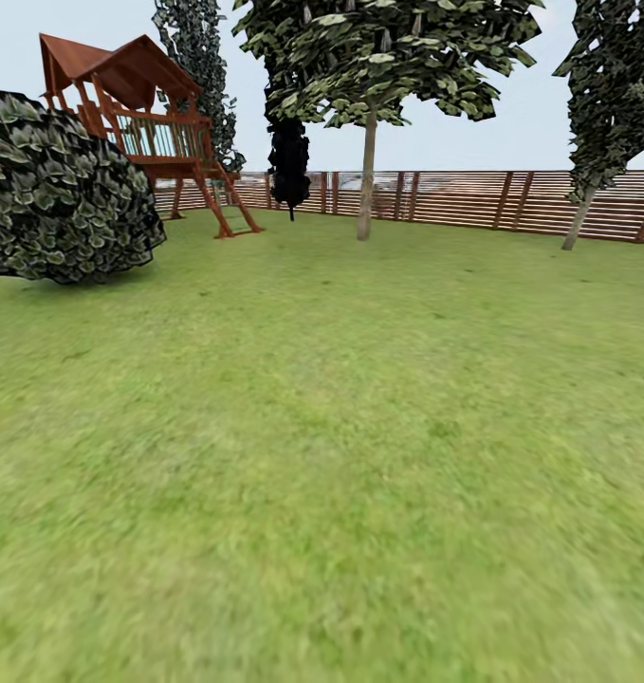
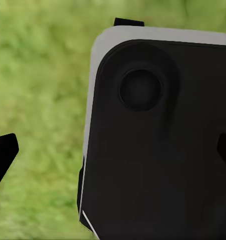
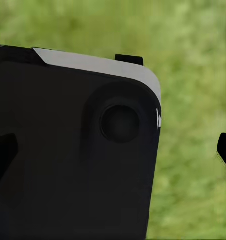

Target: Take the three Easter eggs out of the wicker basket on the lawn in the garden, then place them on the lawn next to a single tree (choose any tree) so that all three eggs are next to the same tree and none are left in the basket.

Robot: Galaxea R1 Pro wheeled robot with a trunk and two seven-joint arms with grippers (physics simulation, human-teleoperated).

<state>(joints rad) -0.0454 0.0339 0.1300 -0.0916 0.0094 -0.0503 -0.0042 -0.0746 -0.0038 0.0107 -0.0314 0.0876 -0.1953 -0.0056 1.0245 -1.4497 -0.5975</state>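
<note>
A fenced garden: wide lawn (image 1: 340, 455), slatted wooden fence (image 1: 473, 199), red-brown playset (image 1: 141, 123), pale-trunked tree (image 1: 367, 171), round bush (image 1: 56, 190).

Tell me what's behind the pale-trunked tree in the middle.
Behind the tree runs the fence, with pale sky above. The trunk covers a narrow strip of slats; whatever lies beyond the fence can't be made out.

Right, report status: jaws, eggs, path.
Both jaws wide apart, nothing held. Pale-trunk tree ahead across open lawn. Bush off left.
</note>
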